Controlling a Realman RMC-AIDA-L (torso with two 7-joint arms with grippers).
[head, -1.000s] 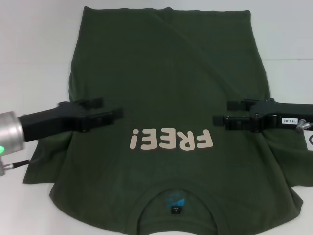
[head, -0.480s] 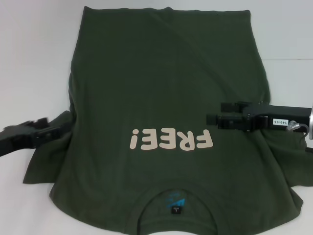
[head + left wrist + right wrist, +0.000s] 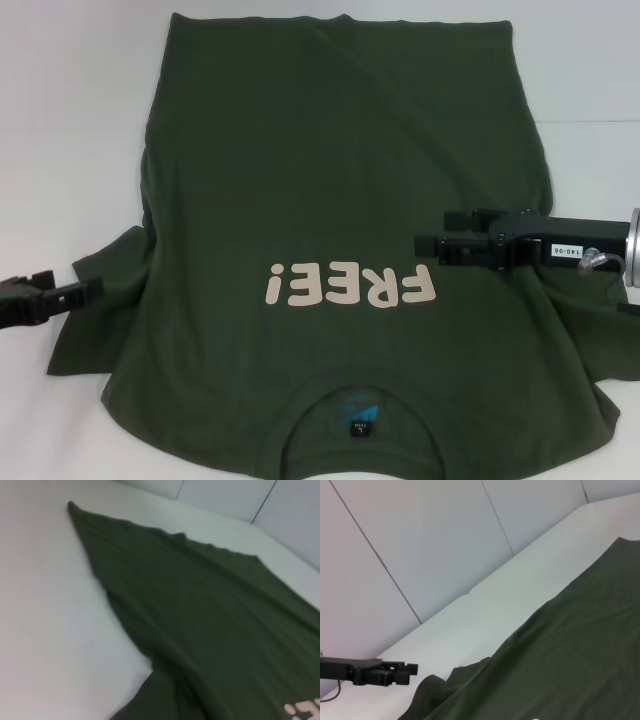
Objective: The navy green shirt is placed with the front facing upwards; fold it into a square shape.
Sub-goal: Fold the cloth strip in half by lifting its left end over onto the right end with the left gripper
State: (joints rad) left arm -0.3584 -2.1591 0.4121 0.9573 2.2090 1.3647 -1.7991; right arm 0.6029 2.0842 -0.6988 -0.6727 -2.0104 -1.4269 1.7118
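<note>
We see that the left pincer point(image 3: 88, 289) has pulled back off the navy green shirt point(image 3: 340, 200) toward the robot's left, and now sits at the edge of the left sleeve. The right pincer point(image 3: 430, 245) has crept a little further in over the shirt, just above the lettering.

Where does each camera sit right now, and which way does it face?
Head view: looks down on the dark olive-green cotton T-shirt lying on the white table; left tool and right tool both show.
Left wrist view: skims the shirt's side edge; no robot parts show.
Right wrist view: faces across the shirt to the left tool.
All views share the shirt.
</note>
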